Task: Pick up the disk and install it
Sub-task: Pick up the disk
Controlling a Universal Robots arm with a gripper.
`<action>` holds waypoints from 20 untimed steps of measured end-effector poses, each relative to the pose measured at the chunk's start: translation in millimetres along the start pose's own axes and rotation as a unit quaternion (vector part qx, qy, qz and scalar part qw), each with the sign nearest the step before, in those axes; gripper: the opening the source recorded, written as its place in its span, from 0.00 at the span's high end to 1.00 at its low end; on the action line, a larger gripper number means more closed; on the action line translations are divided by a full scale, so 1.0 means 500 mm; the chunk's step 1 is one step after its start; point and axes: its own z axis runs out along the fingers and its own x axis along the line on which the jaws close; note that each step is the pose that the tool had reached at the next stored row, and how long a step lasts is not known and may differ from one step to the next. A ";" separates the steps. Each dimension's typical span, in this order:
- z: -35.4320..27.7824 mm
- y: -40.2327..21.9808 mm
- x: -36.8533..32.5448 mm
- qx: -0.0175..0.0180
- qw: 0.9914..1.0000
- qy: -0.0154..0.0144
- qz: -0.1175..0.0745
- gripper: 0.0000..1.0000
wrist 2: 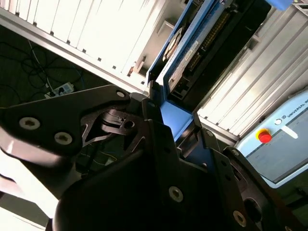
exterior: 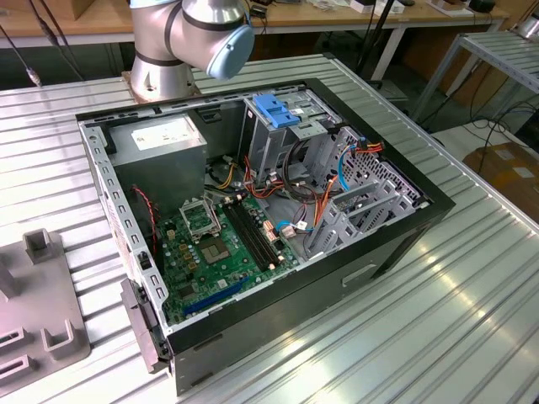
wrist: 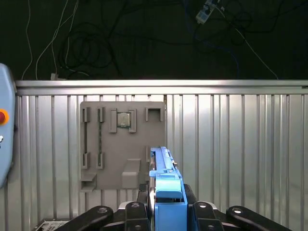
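In both wrist views my gripper (wrist: 166,201) (wrist 2: 168,122) is shut on the disk. The disk (wrist: 165,166) stands edge-on between the fingers, its bright blue carrier rail pointing away from the wrist. In the second wrist view the disk (wrist 2: 185,45) shows a grey metal face with a pale label and a dark connector side, framed in blue. It hangs above the ribbed metal table (wrist: 231,144). In the exterior view the open computer case (exterior: 396,244) lies on its side, with a grey drive cage (exterior: 269,139) topped by a blue bracket (exterior: 278,109).
A grey fixture plate (wrist: 122,144) (exterior: 38,311) with slots and a chip lies on the table beneath the held disk. The arm's base (exterior: 168,50) stands behind the case. A pendant with a red button (wrist 2: 264,136) sits off the table's edge. Cables lie on the dark floor.
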 end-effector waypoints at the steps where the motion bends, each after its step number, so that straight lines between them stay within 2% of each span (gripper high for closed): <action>1: 0.000 -0.004 0.000 0.000 1.000 0.000 0.000 0.63; 6: 0.000 -0.027 0.000 0.000 1.000 0.000 0.000 0.63; 9: 0.000 -0.048 -0.001 0.000 1.000 0.000 0.000 0.63; 16: 0.000 -0.083 -0.001 0.000 1.000 0.000 0.000 0.63; 18: 0.000 -0.095 -0.001 0.000 1.000 0.000 0.000 0.63; 19: 0.000 -0.108 -0.001 0.000 1.000 0.000 0.000 0.63; 20: 0.000 -0.114 -0.001 0.000 1.000 0.000 0.000 0.63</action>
